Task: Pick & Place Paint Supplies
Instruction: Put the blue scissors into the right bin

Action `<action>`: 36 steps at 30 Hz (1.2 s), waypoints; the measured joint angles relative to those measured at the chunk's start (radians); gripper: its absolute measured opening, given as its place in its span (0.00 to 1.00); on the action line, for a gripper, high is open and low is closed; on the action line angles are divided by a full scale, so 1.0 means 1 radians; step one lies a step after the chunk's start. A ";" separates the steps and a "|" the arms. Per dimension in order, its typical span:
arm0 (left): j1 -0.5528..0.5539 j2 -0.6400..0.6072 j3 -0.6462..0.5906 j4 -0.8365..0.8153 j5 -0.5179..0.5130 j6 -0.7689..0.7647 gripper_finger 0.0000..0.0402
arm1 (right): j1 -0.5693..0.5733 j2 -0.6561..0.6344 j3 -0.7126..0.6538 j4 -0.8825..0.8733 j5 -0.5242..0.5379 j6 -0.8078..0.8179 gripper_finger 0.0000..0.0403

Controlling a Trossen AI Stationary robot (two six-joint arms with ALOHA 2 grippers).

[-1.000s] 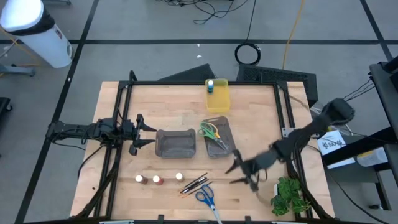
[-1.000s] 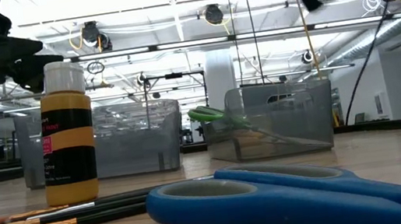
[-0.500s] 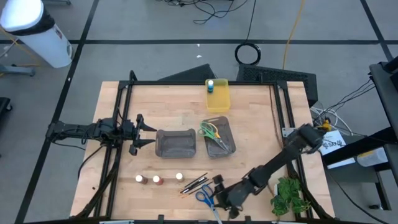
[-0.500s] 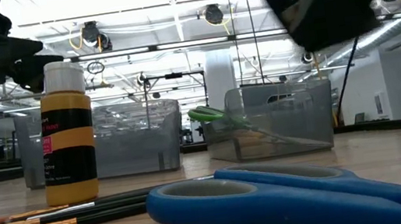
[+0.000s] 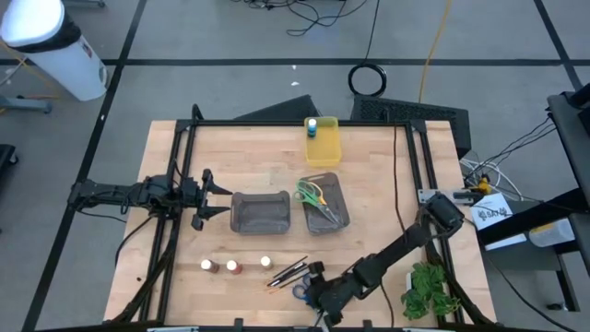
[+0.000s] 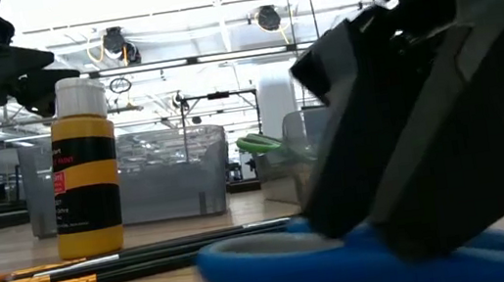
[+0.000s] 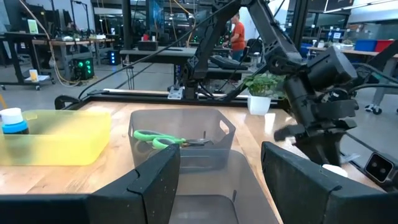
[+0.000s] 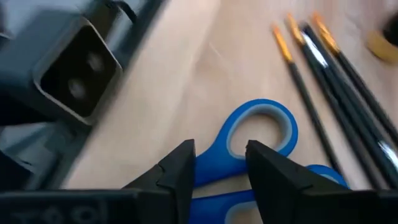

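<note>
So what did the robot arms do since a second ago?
The right pincer swung from near the plant across to the table's front edge and dropped onto the blue scissors, fingers either side of a handle, closing in; whether it grips yet is unclear. The left pincer stayed put beside the grey bins. Brushes, pots and bins haven't moved.

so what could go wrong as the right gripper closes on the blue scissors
The right gripper straddles only one handle loop of the blue scissors; closing there could let them pivot or swing open when lifted. The brushes lie right beside the handles, so a finger might nudge or roll them. The camera block at the table edge sits close, and a drift that way could bump it.
</note>
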 joint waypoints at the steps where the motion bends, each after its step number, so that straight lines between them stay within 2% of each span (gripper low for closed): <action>1: 0.000 0.000 0.000 0.001 0.000 0.000 0.59 | 0.006 -0.012 0.000 -0.031 0.022 0.017 0.32; 7: 0.000 0.000 0.000 -0.001 0.000 0.000 0.59 | 0.041 -0.097 -0.005 -0.234 0.151 0.106 0.30; 12: 0.000 0.000 0.000 0.001 0.000 0.000 0.59 | 0.074 -0.170 -0.012 -0.426 0.328 0.206 0.28; 14: 0.000 0.000 0.000 0.001 0.000 0.000 0.59 | 0.093 -0.201 -0.011 -0.449 0.395 0.270 0.26; 16: 0.000 0.000 0.000 0.001 0.000 0.000 0.59 | 0.109 -0.226 -0.011 -0.435 0.414 0.297 0.24; 20: 0.000 0.000 0.000 0.001 0.000 0.000 0.59 | 0.144 -0.230 -0.009 -0.301 0.338 0.296 0.22; 25: 0.000 0.000 0.000 0.000 0.000 0.000 0.59 | 0.164 -0.156 -0.032 -0.099 0.256 0.266 0.19; 29: 0.000 0.000 0.000 0.001 0.000 0.000 0.59 | 0.155 -0.068 -0.037 -0.093 0.237 0.263 0.15; 36: 0.000 0.000 0.000 0.000 0.000 0.000 0.59 | 0.145 -0.102 -0.031 -0.272 -0.028 0.363 0.03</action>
